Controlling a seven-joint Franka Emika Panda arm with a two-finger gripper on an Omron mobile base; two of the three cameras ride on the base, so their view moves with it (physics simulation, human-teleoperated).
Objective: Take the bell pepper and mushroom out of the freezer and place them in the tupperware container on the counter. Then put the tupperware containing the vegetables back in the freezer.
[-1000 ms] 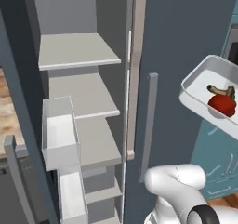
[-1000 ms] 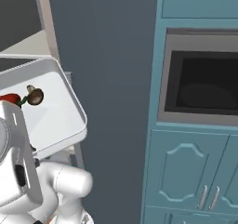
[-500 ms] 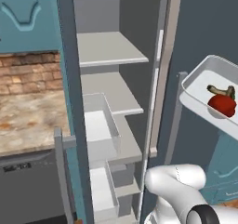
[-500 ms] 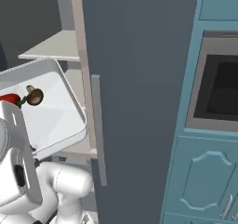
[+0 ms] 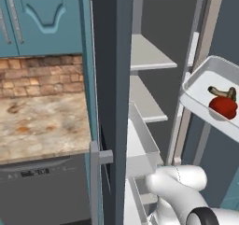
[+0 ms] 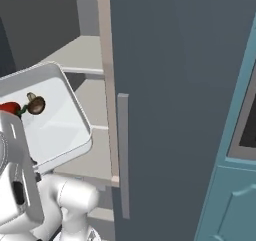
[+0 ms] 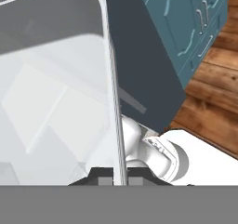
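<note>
Hand view: gripper (image 7: 120, 175) is closed down on the rim of the tupperware container (image 7: 51, 102), one fingertip either side of the thin wall. Tray is up in the air, tilted, in front of the open freezer (image 5: 154, 93). Bell pepper (image 5: 223, 106) and mushroom (image 5: 220, 92) both sit inside it, touching or nearly so, toward the tray's lower side. Right base view has the same pair, mushroom (image 6: 35, 104) just beside the pepper (image 6: 10, 108). Freezer shelves (image 5: 147, 53) are pale grey. Counter (image 5: 42, 126) sits left, over the dishwasher (image 5: 44, 191).
</note>
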